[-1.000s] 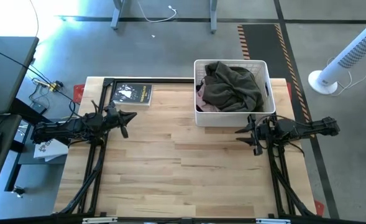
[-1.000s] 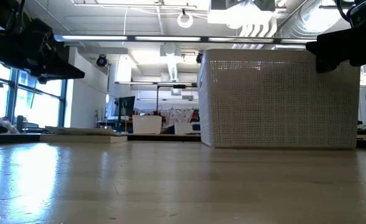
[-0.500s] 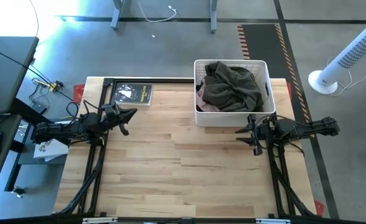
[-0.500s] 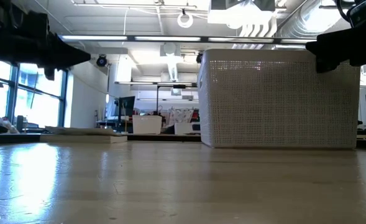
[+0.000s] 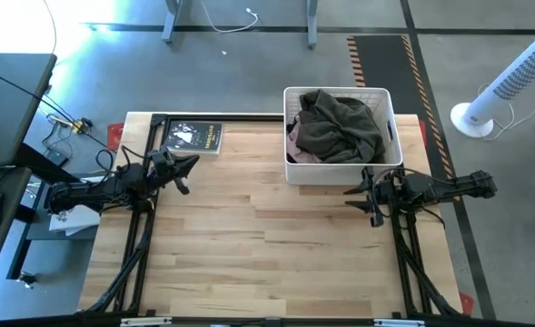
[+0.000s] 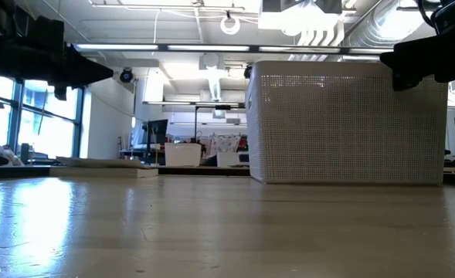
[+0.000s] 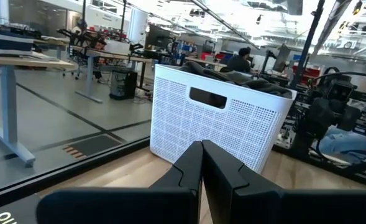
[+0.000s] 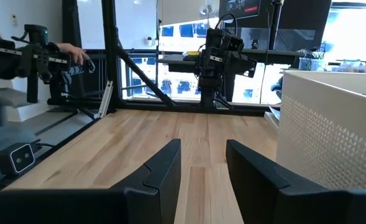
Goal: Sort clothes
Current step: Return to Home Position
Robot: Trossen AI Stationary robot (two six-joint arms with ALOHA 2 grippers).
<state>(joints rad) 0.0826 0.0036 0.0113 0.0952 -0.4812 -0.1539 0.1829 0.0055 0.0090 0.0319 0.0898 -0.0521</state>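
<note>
Left hand [image 5: 191,167] hovers over the left side of the tabletop [image 5: 276,245], just near of the book [image 5: 193,136], fingers pressed together, empty. Right hand [image 5: 351,192] hangs just near of the white basket [image 5: 340,90], fingers parted, holding nothing. Clothes [image 5: 331,138] lie heaped inside the basket at the far right of the tabletop: dark olive-brown garment [image 5: 349,118] on top, pink fabric [image 5: 292,136] showing at the left edge.

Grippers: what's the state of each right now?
Left gripper: closed, holding nothing.
Right gripper: open, empty.
</note>
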